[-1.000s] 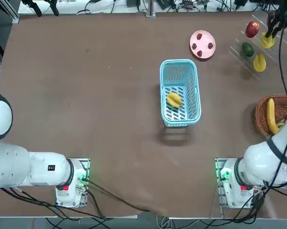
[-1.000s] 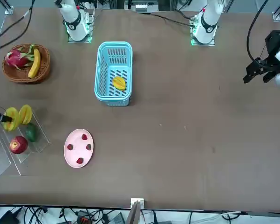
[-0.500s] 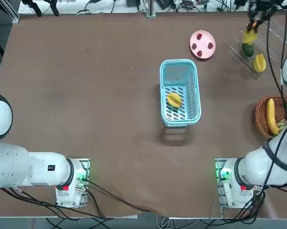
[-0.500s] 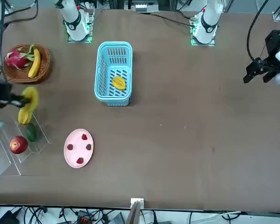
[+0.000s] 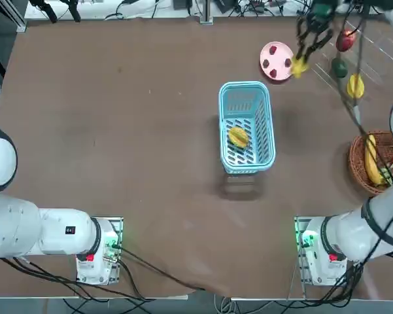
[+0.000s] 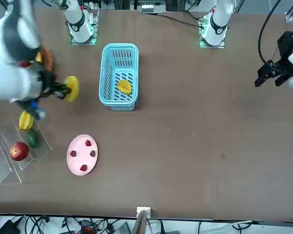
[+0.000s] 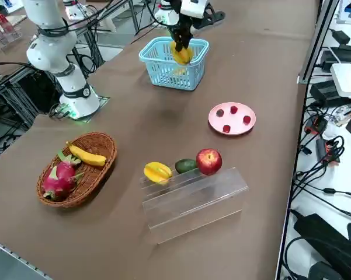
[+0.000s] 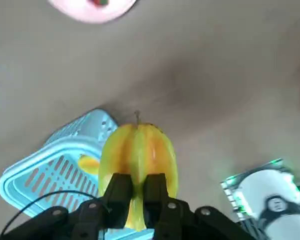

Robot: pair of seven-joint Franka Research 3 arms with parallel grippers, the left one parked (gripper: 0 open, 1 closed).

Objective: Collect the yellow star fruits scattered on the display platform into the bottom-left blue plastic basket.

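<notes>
My right gripper [image 8: 138,183] is shut on a yellow star fruit [image 8: 138,155] and holds it in the air between the display platform [image 7: 193,198] and the blue plastic basket [image 5: 246,126]. In the front view the held star fruit [image 6: 71,88] hangs beside the basket [image 6: 119,75], apart from it. One star fruit [image 5: 238,137] lies inside the basket. Another star fruit [image 7: 157,172] rests on the platform's step.
A green fruit [image 7: 186,165] and a red apple [image 7: 208,161] sit on the platform beside the star fruit. A pink plate [image 5: 276,60] with small red pieces lies near the carried fruit. A round wicker basket [image 7: 76,169] holds a banana and a dragon fruit.
My right gripper has lifted the star fruit off the platform and carried it towards the blue basket. The other fruits have not moved.
</notes>
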